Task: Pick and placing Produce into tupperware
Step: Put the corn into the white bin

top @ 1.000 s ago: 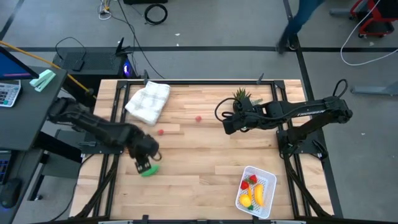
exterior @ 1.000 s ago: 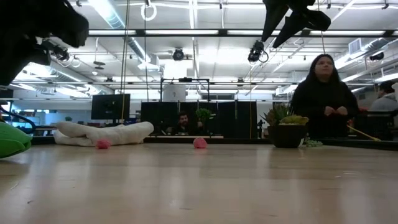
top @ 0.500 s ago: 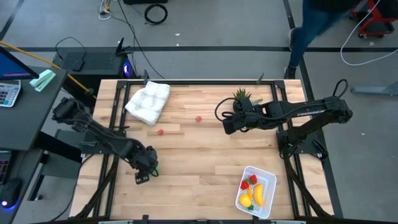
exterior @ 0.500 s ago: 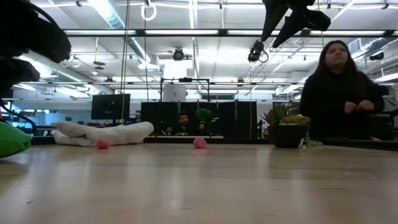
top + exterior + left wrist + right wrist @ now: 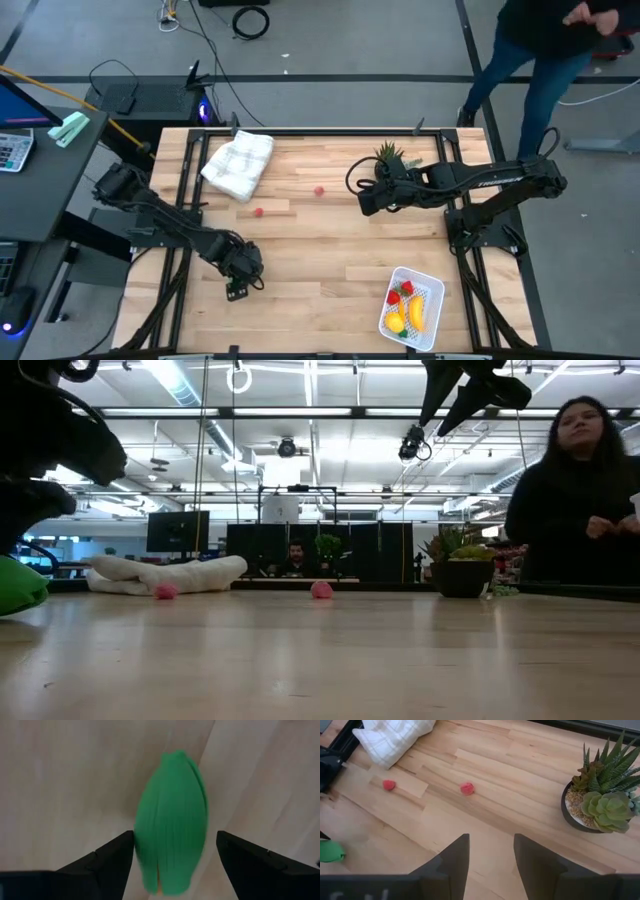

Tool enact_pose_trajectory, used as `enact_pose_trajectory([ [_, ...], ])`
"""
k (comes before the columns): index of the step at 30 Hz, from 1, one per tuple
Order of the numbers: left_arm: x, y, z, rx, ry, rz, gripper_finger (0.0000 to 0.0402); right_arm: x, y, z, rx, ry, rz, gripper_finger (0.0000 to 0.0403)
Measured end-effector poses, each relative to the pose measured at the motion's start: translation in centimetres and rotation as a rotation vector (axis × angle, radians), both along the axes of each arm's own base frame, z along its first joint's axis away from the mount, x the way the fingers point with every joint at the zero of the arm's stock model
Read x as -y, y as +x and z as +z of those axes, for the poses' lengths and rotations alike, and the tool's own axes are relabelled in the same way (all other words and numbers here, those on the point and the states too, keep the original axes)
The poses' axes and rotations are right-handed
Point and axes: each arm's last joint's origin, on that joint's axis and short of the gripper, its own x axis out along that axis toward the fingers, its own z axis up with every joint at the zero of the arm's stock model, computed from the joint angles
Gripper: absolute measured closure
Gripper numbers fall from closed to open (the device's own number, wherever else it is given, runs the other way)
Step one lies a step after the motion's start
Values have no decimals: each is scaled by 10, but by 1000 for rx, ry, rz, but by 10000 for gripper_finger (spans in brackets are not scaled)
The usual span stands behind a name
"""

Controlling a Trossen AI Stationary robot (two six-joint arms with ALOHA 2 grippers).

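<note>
Lying on the wooden table's (image 5: 330,240) near left part, the green oblong ribbed toy vegetable (image 5: 172,822) is straddled by the wide-open, empty left gripper (image 5: 175,865). It is judged light, stiff and smooth; its middle should be pinched.

high: overhead | low: tabletop-level | wrists: close | shared: table (image 5: 330,250)

Left end effector (image 5: 238,283) hangs low at the near-left, pointing down, jaws spread wide. Right end effector (image 5: 368,200) hovers mid-air, jaws parted, empty.
</note>
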Motion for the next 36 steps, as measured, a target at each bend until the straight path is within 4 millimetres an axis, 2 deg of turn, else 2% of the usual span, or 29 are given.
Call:
enact_pose_trajectory([
  [10, 4, 6, -20, -54, 28, -1, 115, 0, 0, 0, 0, 0, 0, 241],
  [18, -1, 10, -20, -56, 20, 32, 183, 0, 0, 0, -1, -1, 2, 241],
  [23, -7, 16, -18, -52, -7, 65, 186, 0, 0, 0, -2, -2, 3, 241],
  [26, -7, 29, -6, 4, -28, 34, 178, 0, -1, 1, -9, -15, 27, 241],
  [30, -10, 53, 20, 129, -55, -52, 165, 1, -11, 10, 1, -33, 57, 241],
  [36, -30, 91, 64, 337, -68, -66, 185, 8, -47, 39, 111, -112, 29, 241],
])
